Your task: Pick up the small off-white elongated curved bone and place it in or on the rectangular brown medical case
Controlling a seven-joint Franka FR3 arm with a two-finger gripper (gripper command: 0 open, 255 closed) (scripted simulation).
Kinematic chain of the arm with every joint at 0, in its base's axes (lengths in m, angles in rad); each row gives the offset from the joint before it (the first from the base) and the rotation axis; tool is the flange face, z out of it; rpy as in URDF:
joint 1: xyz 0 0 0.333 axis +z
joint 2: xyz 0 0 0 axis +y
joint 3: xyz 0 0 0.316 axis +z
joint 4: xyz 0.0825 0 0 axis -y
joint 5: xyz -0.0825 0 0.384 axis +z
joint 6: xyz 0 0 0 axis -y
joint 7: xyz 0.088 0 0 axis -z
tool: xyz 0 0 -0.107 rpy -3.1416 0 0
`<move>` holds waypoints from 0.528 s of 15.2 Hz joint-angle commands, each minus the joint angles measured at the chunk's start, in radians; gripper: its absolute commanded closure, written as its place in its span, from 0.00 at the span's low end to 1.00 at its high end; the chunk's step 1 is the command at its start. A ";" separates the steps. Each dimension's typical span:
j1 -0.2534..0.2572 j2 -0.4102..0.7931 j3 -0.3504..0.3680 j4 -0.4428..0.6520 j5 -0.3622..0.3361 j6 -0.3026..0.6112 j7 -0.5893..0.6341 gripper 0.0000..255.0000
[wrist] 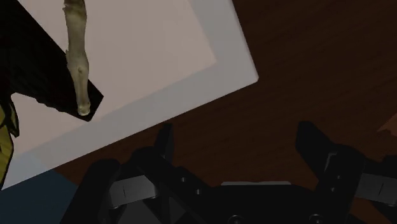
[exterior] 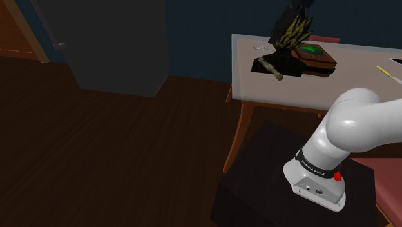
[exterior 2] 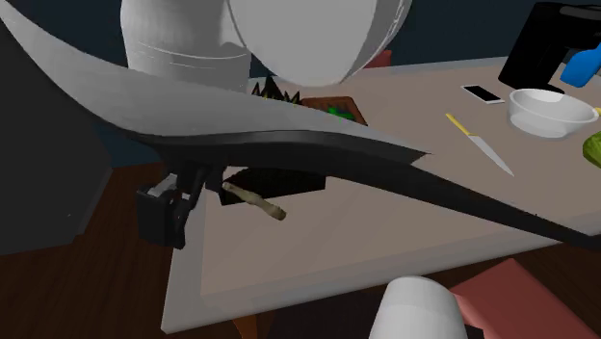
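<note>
Bone (exterior: 277, 75) on table (exterior: 277, 94), near brown case (exterior: 325, 61), green inside case

Your arm (exterior: 351, 122): glossy white shells, black trim.
You'll see a black band (exterior: 314, 164) with white lettering ringing its base, a red button (exterior: 337, 175) at the band's four o'clock, and angular black jaws with silver-grey parts.

the bone (exterior: 275, 73) i am after is pale off-white, slim and slightly curved, with a knobbed end. it lies flat on the light table (exterior: 283, 97), close to a corner. the case (exterior: 317, 57) is a flat brown rectangle with green on top, resting just beside the bone, towards the shoulder view's right.
</note>
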 commanded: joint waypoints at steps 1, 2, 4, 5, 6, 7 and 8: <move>-0.024 -0.035 -0.050 -0.029 -0.032 0.012 -0.042 0.00; -0.035 -0.047 -0.075 -0.040 -0.047 0.021 -0.062 0.00; -0.057 -0.066 -0.126 -0.060 -0.078 0.040 -0.101 0.00; -0.068 -0.075 -0.152 -0.068 -0.093 0.050 -0.121 0.00; -0.079 -0.081 -0.178 -0.076 -0.108 0.060 -0.141 0.00; -0.089 -0.087 -0.205 -0.082 -0.124 0.071 -0.160 0.00; -0.100 -0.091 -0.233 -0.087 -0.139 0.082 -0.181 0.00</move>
